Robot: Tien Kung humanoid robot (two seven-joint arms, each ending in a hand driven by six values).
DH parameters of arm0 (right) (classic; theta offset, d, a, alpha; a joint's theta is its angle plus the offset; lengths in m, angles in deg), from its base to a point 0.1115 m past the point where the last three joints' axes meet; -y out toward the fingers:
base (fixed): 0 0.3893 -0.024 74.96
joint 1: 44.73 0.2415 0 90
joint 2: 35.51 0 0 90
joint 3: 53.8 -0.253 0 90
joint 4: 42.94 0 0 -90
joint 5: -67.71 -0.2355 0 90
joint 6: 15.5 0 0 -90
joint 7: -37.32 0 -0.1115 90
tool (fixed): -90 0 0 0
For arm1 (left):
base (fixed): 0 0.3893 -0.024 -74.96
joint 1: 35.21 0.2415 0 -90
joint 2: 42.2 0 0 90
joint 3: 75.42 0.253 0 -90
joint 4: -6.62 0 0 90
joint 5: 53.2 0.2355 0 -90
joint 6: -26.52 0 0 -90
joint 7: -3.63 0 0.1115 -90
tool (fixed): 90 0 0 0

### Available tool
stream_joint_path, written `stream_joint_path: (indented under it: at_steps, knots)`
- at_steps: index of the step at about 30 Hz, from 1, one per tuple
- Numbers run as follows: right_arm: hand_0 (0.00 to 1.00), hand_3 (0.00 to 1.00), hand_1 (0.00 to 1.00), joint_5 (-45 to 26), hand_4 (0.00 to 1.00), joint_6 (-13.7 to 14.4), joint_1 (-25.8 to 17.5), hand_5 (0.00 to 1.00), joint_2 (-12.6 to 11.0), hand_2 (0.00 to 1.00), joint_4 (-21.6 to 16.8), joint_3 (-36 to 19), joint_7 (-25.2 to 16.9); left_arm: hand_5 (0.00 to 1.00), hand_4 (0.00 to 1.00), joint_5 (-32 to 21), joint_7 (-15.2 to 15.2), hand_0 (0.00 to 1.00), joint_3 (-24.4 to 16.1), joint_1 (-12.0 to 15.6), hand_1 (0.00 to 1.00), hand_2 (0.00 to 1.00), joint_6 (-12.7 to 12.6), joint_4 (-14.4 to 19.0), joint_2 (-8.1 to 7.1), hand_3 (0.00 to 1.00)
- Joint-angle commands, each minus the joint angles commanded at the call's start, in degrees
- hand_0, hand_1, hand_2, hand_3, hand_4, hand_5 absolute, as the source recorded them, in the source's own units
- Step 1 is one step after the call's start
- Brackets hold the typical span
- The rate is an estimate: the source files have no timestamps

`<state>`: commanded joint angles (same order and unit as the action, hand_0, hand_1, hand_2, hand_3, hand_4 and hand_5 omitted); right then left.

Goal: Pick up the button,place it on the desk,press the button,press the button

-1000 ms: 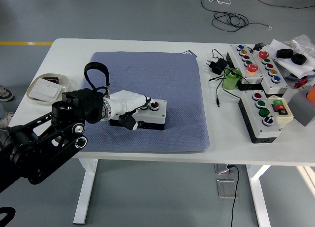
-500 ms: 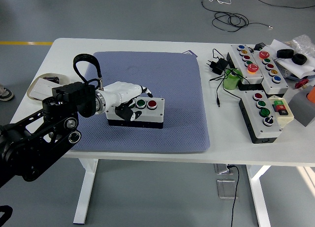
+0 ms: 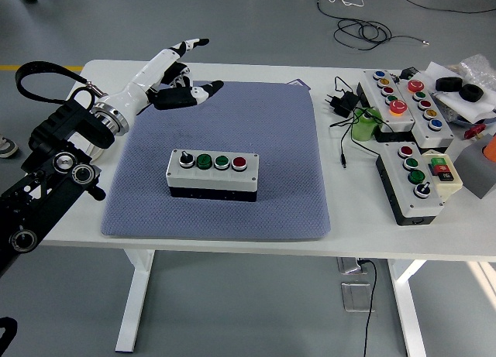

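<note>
1. Blue-grey padding is what I see under the work: a quilted mat [image 3: 256, 125] covers the left and middle of the white table [image 3: 341, 217], and the four-button control box [image 3: 212, 175] sits flat on it, nearer the mat's front edge than its back, a little left of the mat's centre.
2. The box's top face shows a black knob at its left end, then two green buttons, then a red button [image 3: 239, 164] at the right end. Nothing touches the box.
3. My left hand [image 3: 172, 74] hangs above the mat's back-left corner, well apart from the box. Its fingers are about half open and hold nothing; one points up and away, and the thumb reaches out over the mat.
4. My right arm is not in the picture.
5. I judge the pick-up and the placing to be done, since the box lies settled and free of the hand. Whether either press has been made I cannot tell; no button looks lit or sunk.
6. If presses remain, I have to bring the hand back down and forward over the box and put one fingertip on a single cap; the caps stand close together, so a neighbour could be hit.
7. Along the table's right edge lie other button boxes [image 3: 403, 101], a green roll [image 3: 364, 127] and a black power adapter [image 3: 341, 101], all apart from the mat.
</note>
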<state>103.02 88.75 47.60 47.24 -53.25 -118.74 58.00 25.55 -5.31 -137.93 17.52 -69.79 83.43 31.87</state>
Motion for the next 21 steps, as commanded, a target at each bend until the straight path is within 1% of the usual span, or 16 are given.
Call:
stream_joint_path:
  at_steps: [2, 4, 5, 7, 10, 11, 13, 16, 17, 18, 19, 21]
  knots:
    - [0.654, 0.604, 0.510, 0.2, 0.298, 0.0, 0.0, 0.408, 0.0, 0.551, 0.0, -0.1, 0.0, 0.934, 0.757, -4.5, 1.1, 0.741, -0.5, 0.2, 0.821, 0.922, -3.0, -0.7, -0.08, 0.998]
    - [0.654, 0.604, 0.510, 0.3, 0.298, 0.0, 0.1, 0.408, 0.0, 0.551, 0.0, -0.2, 0.0, 0.934, 0.757, -9.7, 3.2, 0.741, -1.4, 0.6, 0.821, 0.922, -6.2, -2.1, 0.00, 0.998]
    - [0.654, 0.604, 0.510, 0.3, 0.298, 0.0, 0.1, 0.408, 0.0, 0.551, 0.0, -0.2, 0.0, 0.998, 0.723, -11.9, 4.0, 0.869, -1.9, 0.8, 0.899, 0.974, -7.1, -2.7, 0.07, 0.994]
    - [0.654, 0.604, 0.510, 0.3, 0.298, 0.0, 0.2, 0.408, 0.0, 0.551, 0.0, -0.2, 0.0, 0.998, 0.723, -16.8, 5.4, 0.869, -3.0, 1.3, 0.899, 0.974, -8.2, -4.2, 0.21, 0.994]
    - [0.654, 0.604, 0.510, 0.3, 0.298, 0.0, 0.2, 0.408, 0.0, 0.551, 0.0, -0.2, 0.0, 0.998, 0.723, -23.6, 5.7, 0.869, -3.5, 1.6, 0.899, 0.974, -8.4, -4.8, 0.21, 0.994]
    - [0.654, 0.604, 0.510, 0.3, 0.297, 0.0, 0.3, 0.407, 0.0, 0.551, 0.0, -0.2, 0.0, 0.998, 0.718, -26.2, 5.9, 0.879, -3.9, 1.8, 0.901, 0.967, -8.4, -5.1, 0.16, 0.977]
    - [0.654, 0.604, 0.510, 0.3, 0.297, 0.0, 0.3, 0.407, 0.0, 0.551, 0.0, -0.2, 0.0, 0.998, 0.718, -31.1, 6.1, 0.879, -4.5, 2.5, 0.901, 0.967, -8.2, -5.5, -0.10, 0.977]
    - [0.654, 0.604, 0.510, 0.4, 0.297, 0.0, 0.2, 0.407, 0.0, 0.551, 0.0, -0.2, 0.0, 0.998, 0.718, -38.2, 6.1, 0.879, -5.0, 3.4, 0.901, 0.967, -7.8, -5.7, -0.54, 0.977]
    - [0.654, 0.604, 0.510, 0.4, 0.297, 0.0, 0.2, 0.407, 0.0, 0.551, 0.0, -0.2, 0.1, 0.998, 0.707, -40.5, 6.0, 0.873, -5.3, 4.0, 0.889, 0.945, -7.5, -5.7, -0.71, 0.971]
    - [0.654, 0.604, 0.510, 0.4, 0.297, 0.0, 0.2, 0.407, 0.0, 0.551, 0.0, -0.2, 0.1, 0.998, 0.707, -42.5, 6.0, 0.873, -5.4, 4.1, 0.889, 0.945, -7.5, -5.8, -0.75, 0.971]
    - [0.654, 0.604, 0.510, 0.3, 0.297, 0.0, 0.2, 0.407, 0.0, 0.551, 0.0, 0.0, 0.1, 0.998, 0.707, -44.8, 5.8, 0.873, -5.9, 4.8, 0.889, 0.945, -6.6, -5.8, -0.82, 0.971]
    - [0.654, 0.604, 0.510, 0.4, 0.297, 0.0, 0.2, 0.407, -0.1, 0.551, 0.0, 0.0, 0.1, 0.998, 0.707, -46.6, 5.8, 0.873, -6.3, 5.4, 0.889, 0.945, -5.8, -5.8, -0.90, 0.971]
